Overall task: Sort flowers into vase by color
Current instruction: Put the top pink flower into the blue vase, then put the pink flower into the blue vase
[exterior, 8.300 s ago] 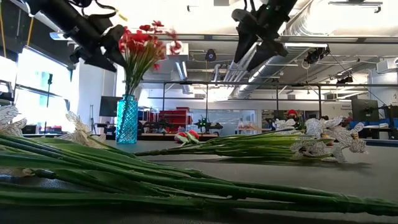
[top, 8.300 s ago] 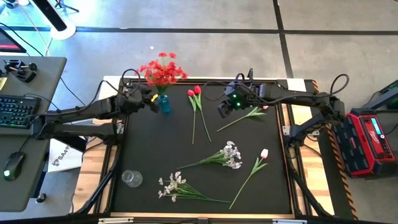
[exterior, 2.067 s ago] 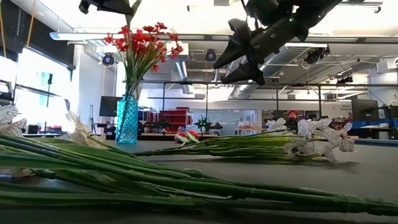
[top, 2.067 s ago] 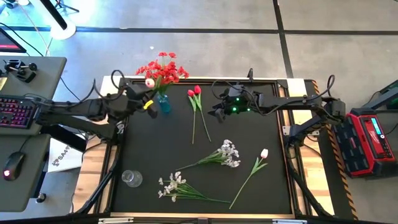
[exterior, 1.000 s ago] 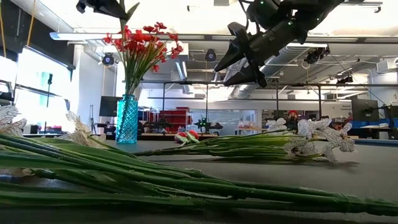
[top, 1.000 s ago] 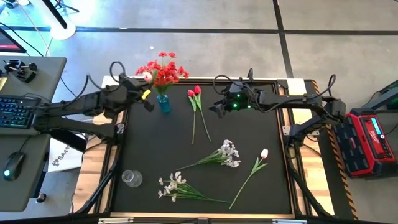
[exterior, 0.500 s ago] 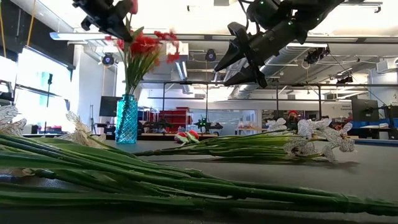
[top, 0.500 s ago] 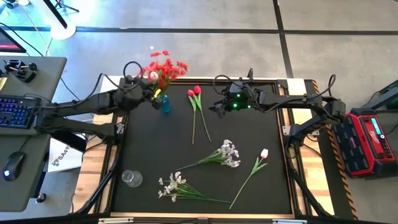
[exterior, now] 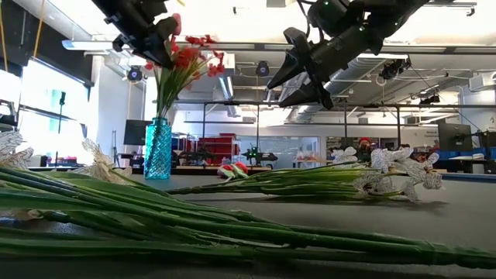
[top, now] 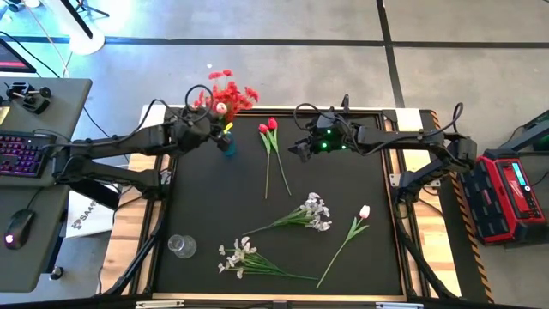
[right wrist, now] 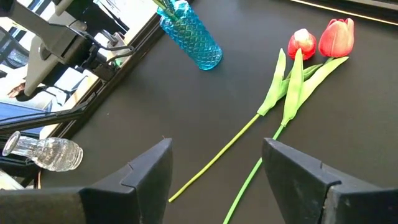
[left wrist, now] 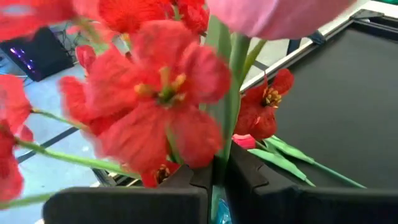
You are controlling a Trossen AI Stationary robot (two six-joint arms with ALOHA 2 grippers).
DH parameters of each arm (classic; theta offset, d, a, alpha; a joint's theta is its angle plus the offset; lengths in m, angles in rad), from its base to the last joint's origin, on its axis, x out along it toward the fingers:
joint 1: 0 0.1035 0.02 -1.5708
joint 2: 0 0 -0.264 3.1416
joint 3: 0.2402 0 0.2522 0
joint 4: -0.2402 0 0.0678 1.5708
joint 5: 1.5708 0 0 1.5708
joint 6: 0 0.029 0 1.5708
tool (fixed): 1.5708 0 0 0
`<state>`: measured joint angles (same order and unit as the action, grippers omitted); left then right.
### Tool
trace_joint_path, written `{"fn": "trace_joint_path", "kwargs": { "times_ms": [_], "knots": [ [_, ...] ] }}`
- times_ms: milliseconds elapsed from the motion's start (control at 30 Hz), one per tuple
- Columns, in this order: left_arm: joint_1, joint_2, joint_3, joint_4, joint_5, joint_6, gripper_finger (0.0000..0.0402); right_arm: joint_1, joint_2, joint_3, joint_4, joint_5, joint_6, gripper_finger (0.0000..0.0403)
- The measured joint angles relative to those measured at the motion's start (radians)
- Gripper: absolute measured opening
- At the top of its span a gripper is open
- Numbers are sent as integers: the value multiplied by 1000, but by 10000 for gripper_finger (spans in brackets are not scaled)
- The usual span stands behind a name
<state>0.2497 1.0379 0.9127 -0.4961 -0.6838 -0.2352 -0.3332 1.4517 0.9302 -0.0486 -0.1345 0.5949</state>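
Observation:
A blue vase (top: 227, 142) at the table's far left holds a bunch of red flowers (top: 228, 92). My left gripper (top: 214, 129) is right beside the bunch, above the vase (exterior: 157, 147), shut on a pale pink tulip (top: 220, 108). Two red tulips (top: 272, 126) lie flat on the mat to the right of the vase. My right gripper (top: 296, 151) hovers open above the mat beside them (right wrist: 320, 40), touching nothing. Two white sprays (top: 314, 213) (top: 240, 256) and another pink tulip (top: 364, 212) lie nearer the front. My left gripper pinches the pink tulip's green stem (left wrist: 219, 163) between its two fingers, a little below the bud (left wrist: 273, 15). The fingers slant down from the table's left and lie across the stem. The bud stands among the red blooms (left wrist: 158, 102); the stem's lower end is hidden.
A clear glass vase (top: 181, 246) lies at the front left of the mat, also in the right wrist view (right wrist: 43, 152). A desk with a keyboard (top: 21, 154) stands left of the table. The mat's middle (top: 334, 184) holds a white spray.
My left gripper has carried the pink tulip down and toward the table's right, up against the red bunch over the blue vase. The red blooms have been nudged and swayed. My right gripper has kept still.

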Motion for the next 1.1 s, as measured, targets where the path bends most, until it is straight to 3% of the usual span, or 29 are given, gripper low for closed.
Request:
{"fn": "trace_joint_path", "kwargs": {
  "times_ms": [200, 633, 867, 1100],
  "knots": [
    [4, 5, 0, -37, 20, -46, 38, 0, 0, 0, -2, 0, 4, 233],
    [5, -23, 50, -73, 51, -60, 162, 0, 0, 0, -26, 0, 16, 233],
    [5, -30, 95, -201, 84, -83, 218, 0, 0, 0, -59, 8, 138, 233],
    [5, -30, 120, -322, 190, -134, 232, 1, 0, 0, -175, 11, 264, 233]
  ]
}}
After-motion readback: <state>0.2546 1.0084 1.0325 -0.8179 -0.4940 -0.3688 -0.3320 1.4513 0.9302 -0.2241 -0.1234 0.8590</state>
